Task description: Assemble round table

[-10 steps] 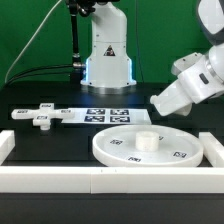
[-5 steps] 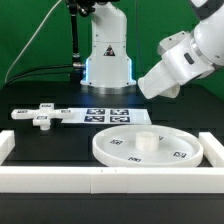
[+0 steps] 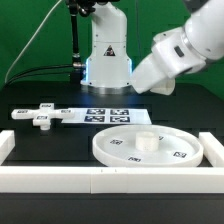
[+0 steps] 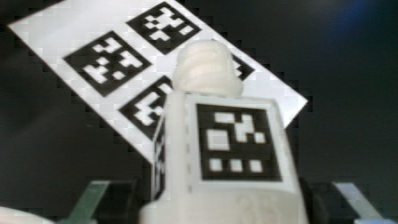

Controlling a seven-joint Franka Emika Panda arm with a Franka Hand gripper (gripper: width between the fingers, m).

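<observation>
In the wrist view a white post with a black-and-white tag on its flat face and a rounded narrower end stands between my fingers. My gripper is shut on it. In the exterior view my gripper hangs high above the far right of the table, and the post is not distinguishable there. The large rimmed disc lies at the front with a short raised stub at its centre. The cross-shaped piece lies at the exterior view's left.
The marker board lies behind the disc and also shows behind the post in the wrist view. White border rails run along the front and sides. The robot base stands at the back.
My gripper has risen from just above the table at the disc's right rear and moved up and toward the exterior view's left. The disc and cross-shaped piece have not moved.
</observation>
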